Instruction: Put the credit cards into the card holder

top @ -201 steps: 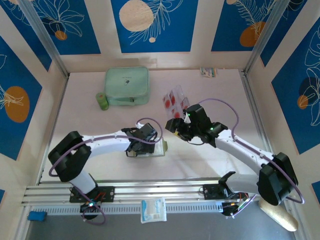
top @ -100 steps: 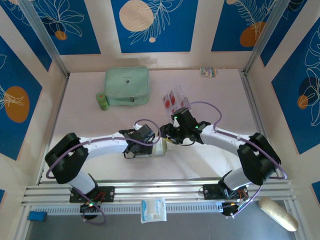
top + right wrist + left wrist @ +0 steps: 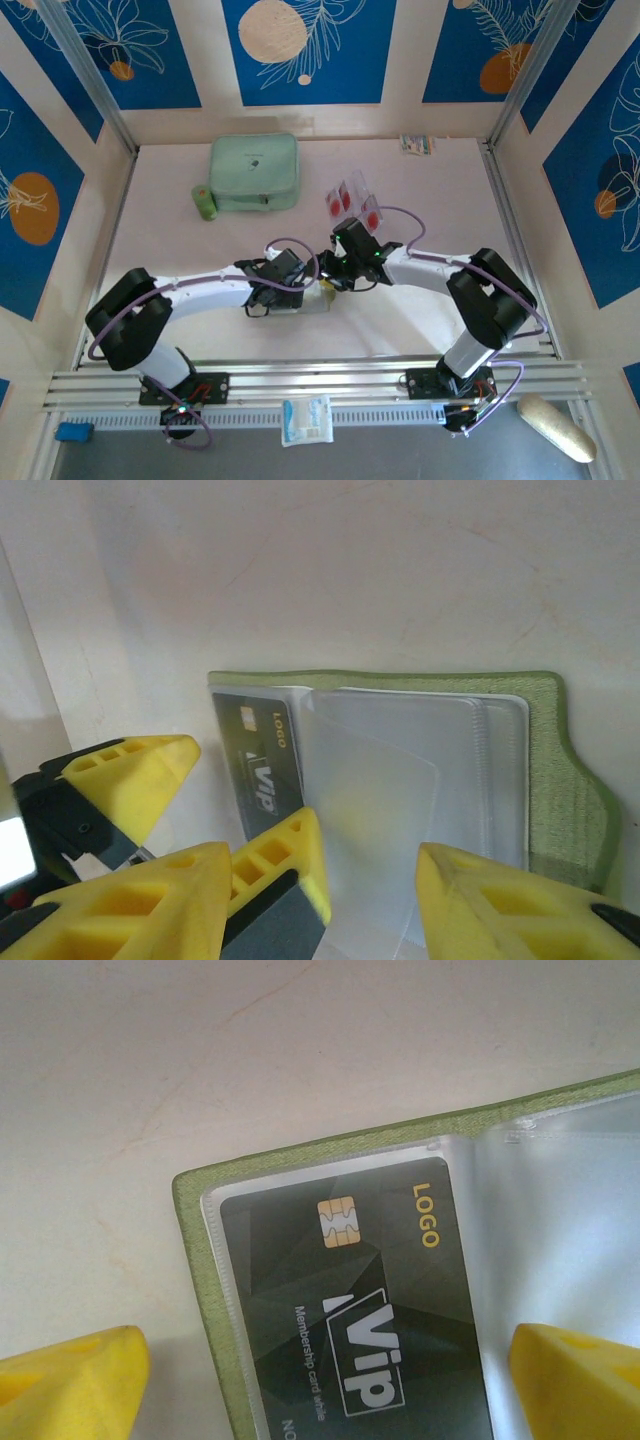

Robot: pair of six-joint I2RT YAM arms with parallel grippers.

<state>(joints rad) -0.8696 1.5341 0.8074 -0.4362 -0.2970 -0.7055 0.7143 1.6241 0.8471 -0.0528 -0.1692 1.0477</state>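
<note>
The card holder (image 3: 195, 1260) lies open and flat, olive-green with clear inner pockets. A black VIP card (image 3: 350, 1300) sits in its left pocket. My left gripper (image 3: 325, 1395) is open wide, straddling that left half, one fingertip (image 3: 80, 1375) off the holder's edge. In the right wrist view a clear plastic leaf (image 3: 380, 800) stands up from the card holder (image 3: 545, 770). My right gripper (image 3: 325, 920) hangs open just above it, gripping nothing. From above, both grippers meet over the card holder (image 3: 323, 297), the left gripper (image 3: 295, 290) beside the right gripper (image 3: 335, 275). The credit cards (image 3: 347, 197) lie just behind them.
A mint-green zip case (image 3: 254, 172) and a small green roll (image 3: 205, 203) sit at the back left. A small packet (image 3: 417, 144) lies by the back wall. The left gripper's fingers (image 3: 135, 775) crowd the holder's left side.
My right gripper has swung left from beside the credit cards to above the card holder, its jaws narrowing a little. The left gripper has stayed over the holder, still wide.
</note>
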